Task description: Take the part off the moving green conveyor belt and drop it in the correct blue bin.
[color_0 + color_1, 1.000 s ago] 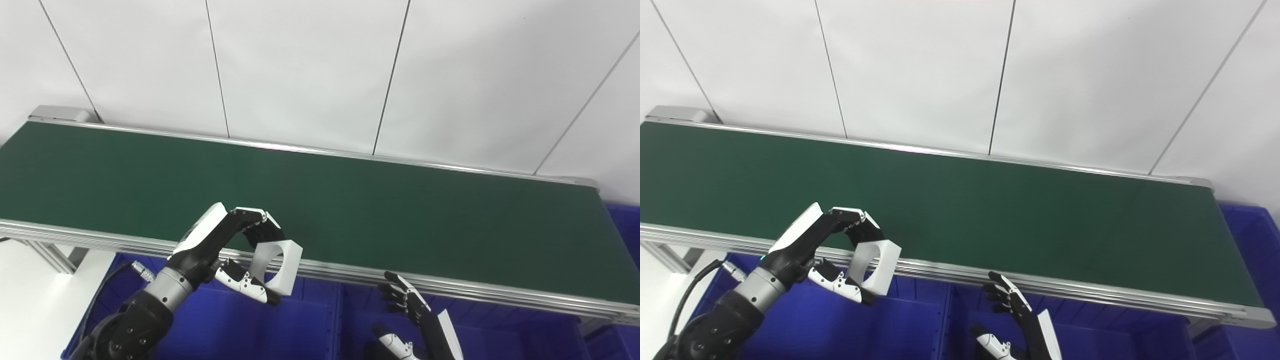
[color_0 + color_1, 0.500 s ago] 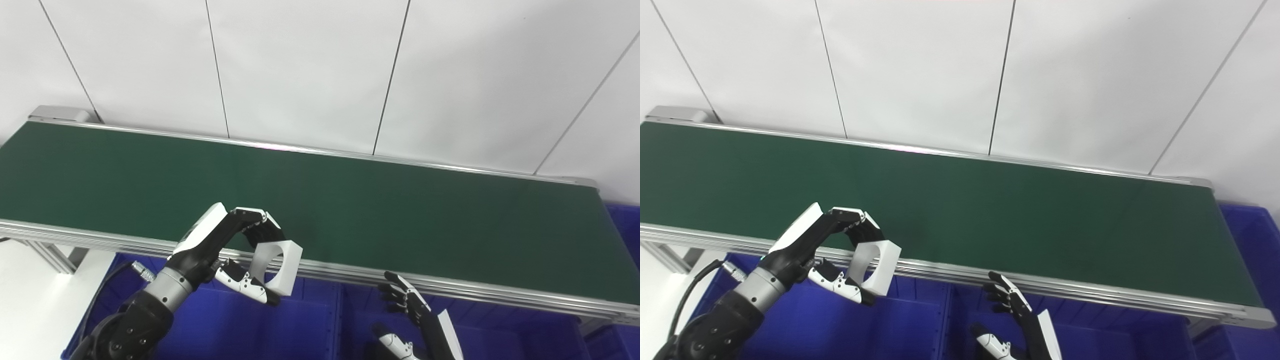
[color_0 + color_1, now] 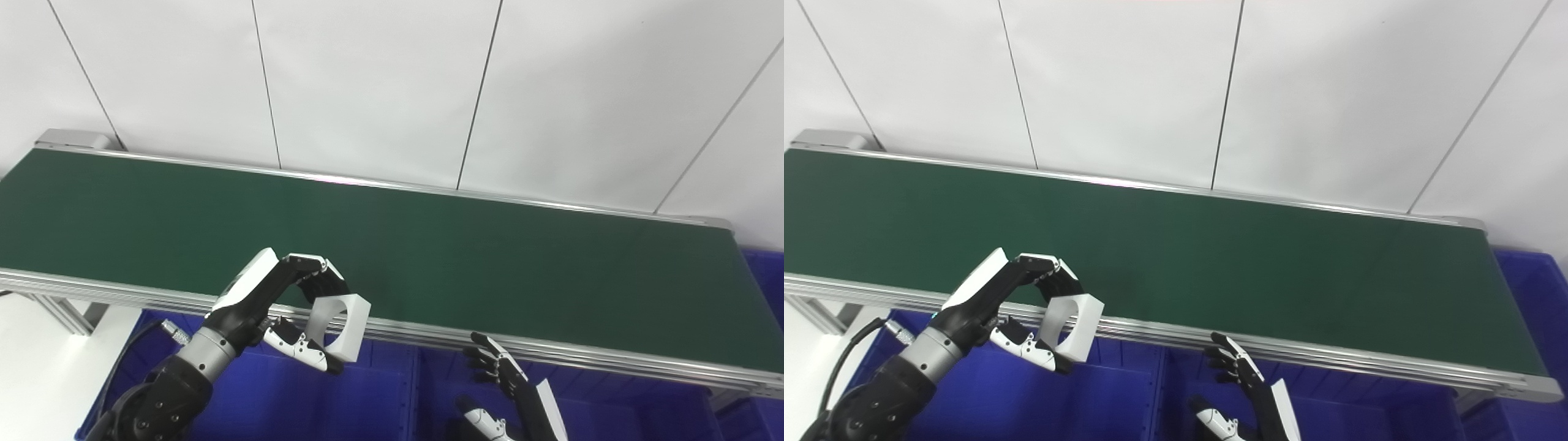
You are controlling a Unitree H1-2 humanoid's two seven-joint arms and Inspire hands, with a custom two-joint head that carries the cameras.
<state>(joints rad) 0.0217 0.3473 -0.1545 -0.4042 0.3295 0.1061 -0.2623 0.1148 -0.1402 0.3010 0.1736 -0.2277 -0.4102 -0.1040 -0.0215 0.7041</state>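
Currently the left hand [image 3: 278,306] is clamped on the part [image 3: 340,326], a white block with a round bore through it. Fingers [image 3: 318,278] hook over the top edge, thumb [image 3: 303,351] presses on the lower edge. Part is held clear of the green conveyor belt [image 3: 429,257], in front of the belt's near aluminium rail [image 3: 582,354] and above the blue bin [image 3: 306,398] on the left. Bore faces toward the left arm, block slightly tilted.

Left arm comes up from the bottom left corner, wrist over the bin's left side, a cable [image 3: 851,352] trailing off the forearm.

Right hand [image 3: 1240,380] sits low near the bottom edge, holding nothing, fingers spread and pointing up toward the near rail. It's over the second blue bin [image 3: 612,410], just right of the divider between the two bins. Well apart from the part.

Belt surface is bare green from the far left end to the right end. It runs diagonally across the view, left end further up the picture, right end lower. White panelled wall [image 3: 380,86] behind it, dark seams between the panels. Corner of another blue bin [image 3: 1528,288] shows past the belt's right end. Bin contents can't be seen from these views
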